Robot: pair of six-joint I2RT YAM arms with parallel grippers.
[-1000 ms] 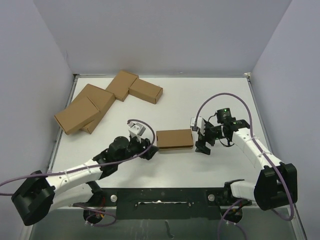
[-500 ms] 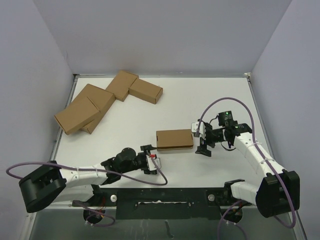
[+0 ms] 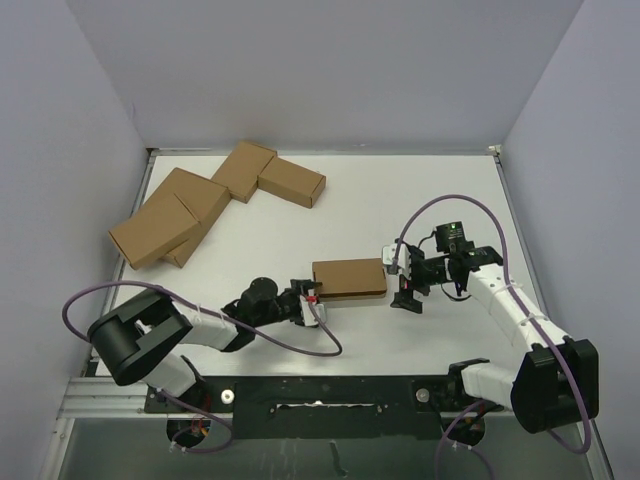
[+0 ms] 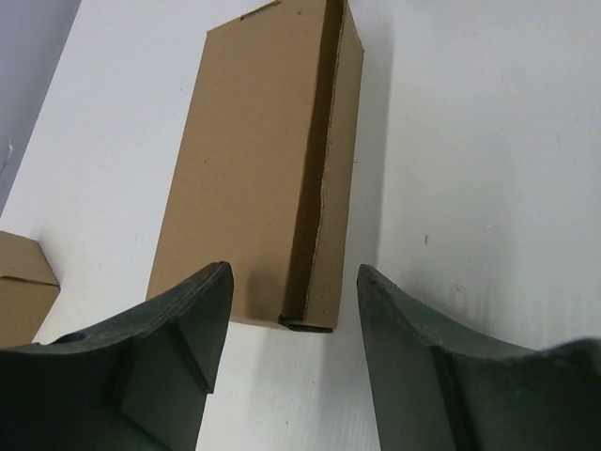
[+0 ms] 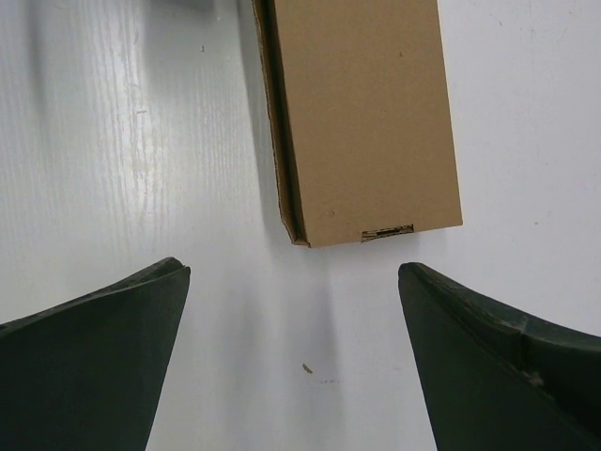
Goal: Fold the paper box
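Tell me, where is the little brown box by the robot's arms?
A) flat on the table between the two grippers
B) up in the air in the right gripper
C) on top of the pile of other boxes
A: the box lies flat on the table, with the left gripper at one end and the right gripper at the other.

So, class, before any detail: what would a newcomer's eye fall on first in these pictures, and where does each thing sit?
A closed brown paper box lies flat in the middle of the white table. An open pincer faces each of its short ends, the left pincer and the right pincer. At the table's far left, four more brown cartons sit bunched together, some overlapping.
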